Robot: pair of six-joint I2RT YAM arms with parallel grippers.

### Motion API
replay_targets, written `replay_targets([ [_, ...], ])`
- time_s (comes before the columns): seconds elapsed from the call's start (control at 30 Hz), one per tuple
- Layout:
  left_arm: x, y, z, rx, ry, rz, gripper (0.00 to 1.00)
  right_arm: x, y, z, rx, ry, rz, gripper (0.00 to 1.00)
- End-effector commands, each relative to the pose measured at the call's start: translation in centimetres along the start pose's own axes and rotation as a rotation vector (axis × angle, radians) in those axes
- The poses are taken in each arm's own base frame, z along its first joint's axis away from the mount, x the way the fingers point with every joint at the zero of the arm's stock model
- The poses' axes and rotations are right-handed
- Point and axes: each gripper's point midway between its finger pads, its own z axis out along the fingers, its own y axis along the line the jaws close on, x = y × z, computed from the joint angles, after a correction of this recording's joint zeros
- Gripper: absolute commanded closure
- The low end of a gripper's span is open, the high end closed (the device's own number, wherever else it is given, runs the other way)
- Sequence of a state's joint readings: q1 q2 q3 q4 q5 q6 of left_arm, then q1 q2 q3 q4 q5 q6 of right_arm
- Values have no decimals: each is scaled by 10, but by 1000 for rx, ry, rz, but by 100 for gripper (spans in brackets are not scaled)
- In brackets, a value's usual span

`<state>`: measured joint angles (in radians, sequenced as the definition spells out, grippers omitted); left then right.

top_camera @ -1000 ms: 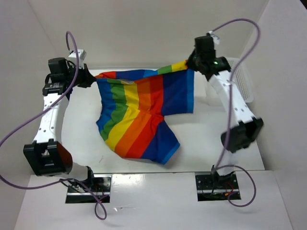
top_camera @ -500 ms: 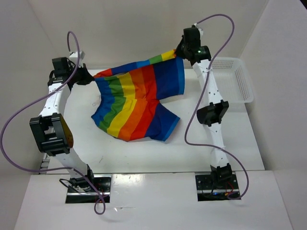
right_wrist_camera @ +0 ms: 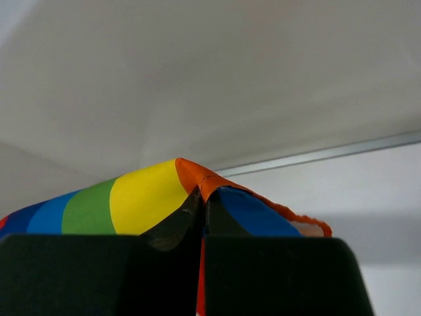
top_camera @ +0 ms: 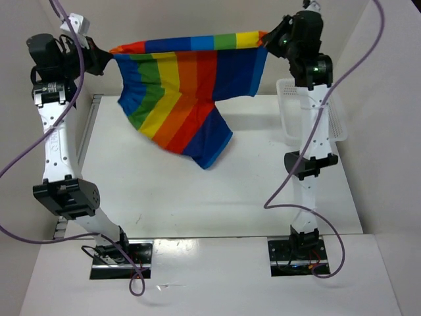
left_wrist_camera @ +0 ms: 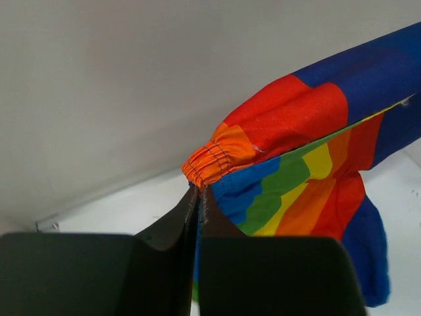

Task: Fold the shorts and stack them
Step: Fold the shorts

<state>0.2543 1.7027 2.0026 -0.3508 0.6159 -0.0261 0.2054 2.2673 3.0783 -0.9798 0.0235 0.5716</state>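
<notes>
While both arms are standing tall over the counter, the shorts are hanging in the air between them, stretched wide along one side edge. The left hand is pinching the left end of that edge, its fingers pressed together on the cloth. In the left wrist view the gathered orange-red corner is bunching right at the fingertips. Over on the other side, the right hand is clamping the far end up high. Its fingers are shut tight on the cloth where yellow and orange are meeting blue in the right wrist view. Along the top edge the stripes are running red, blue, lighter blue, green and yellow from left to right. Below that the cloth is falling in broad bands of green, yellow, orange, red and deep blue. One leg is drooping lower than the rest, its blue hem pointing down toward the middle of the counter and looking clear of it. A white basket is sitting at the far right of the counter, partly behind the right arm.
</notes>
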Motion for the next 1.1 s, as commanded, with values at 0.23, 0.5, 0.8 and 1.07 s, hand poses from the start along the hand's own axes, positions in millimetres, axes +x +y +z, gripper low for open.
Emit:
replay_targets([
  [0.23, -139, -73, -98, 38, -272, 244, 100, -121, 89, -188, -268, -330, -51, 100],
  [0.5, -193, -129, -174, -6, -406, 324, 100, -156, 106, -323, -351, -474, -45, 100],
  [0.8, -202, -149, -195, -32, -434, 299, 100, -164, 83, -380, -269, -558, 12, 100],
  [1.07, -164, -116, -148, -59, -314, 222, 100, -139, 56, -308, -118, -439, 9, 100],
])
